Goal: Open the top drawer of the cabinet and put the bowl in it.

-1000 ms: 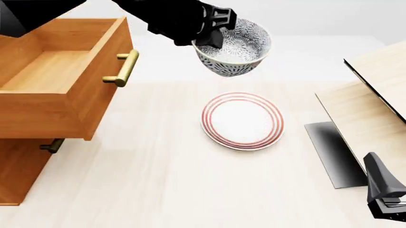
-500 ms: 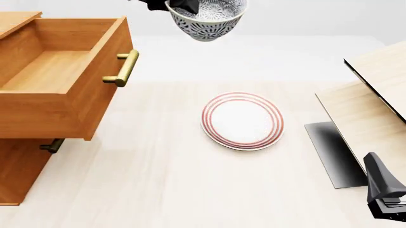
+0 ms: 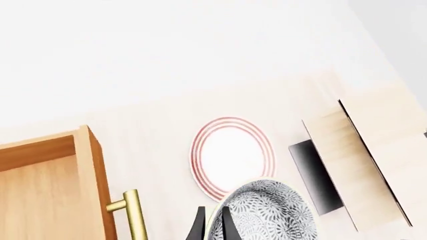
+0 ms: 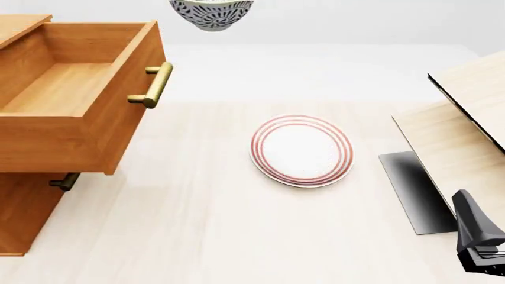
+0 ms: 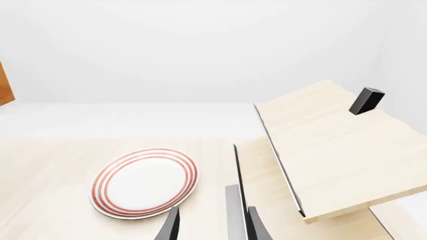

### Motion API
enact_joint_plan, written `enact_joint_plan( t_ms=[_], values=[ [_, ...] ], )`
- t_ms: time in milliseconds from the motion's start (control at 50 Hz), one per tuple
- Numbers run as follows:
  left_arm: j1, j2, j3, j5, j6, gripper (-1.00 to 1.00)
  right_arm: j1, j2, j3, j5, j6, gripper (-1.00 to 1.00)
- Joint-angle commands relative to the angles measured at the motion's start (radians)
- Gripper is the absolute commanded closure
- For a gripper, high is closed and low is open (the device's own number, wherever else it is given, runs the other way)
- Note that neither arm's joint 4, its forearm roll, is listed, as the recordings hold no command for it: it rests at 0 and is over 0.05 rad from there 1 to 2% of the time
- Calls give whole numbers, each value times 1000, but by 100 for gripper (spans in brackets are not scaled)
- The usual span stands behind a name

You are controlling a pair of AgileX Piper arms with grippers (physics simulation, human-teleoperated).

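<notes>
Bowl [image 4: 211, 13] high over pale wood table [image 4: 197, 231], cut by front view's top edge, just right of top drawer [image 4: 71, 89], which is pulled out of cabinet [image 4: 23, 213]. Red-ringed plate [image 4: 301, 149] mid-table; pale wood structure [image 4: 465, 136] at right. Left wrist view only: left gripper [image 3: 212, 225] fingers pinching bowl rim. Right gripper [image 5: 210, 225] low by table's near right edge, fingers spread, nothing between.
</notes>
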Motion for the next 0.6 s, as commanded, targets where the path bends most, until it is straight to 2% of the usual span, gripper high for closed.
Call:
enact_joint_plan(
  t_ms=[20, 460, 600],
  values=[
    [47, -46, 23, -3, -10, 100, 0, -2, 1, 1, -1, -100],
    [194, -151, 135, -34, -44, 100, 0, -2, 1, 1, 0, -100],
    [225, -195, 184, -57, -77, 100, 0, -3, 1, 1, 0, -100]
  ],
)
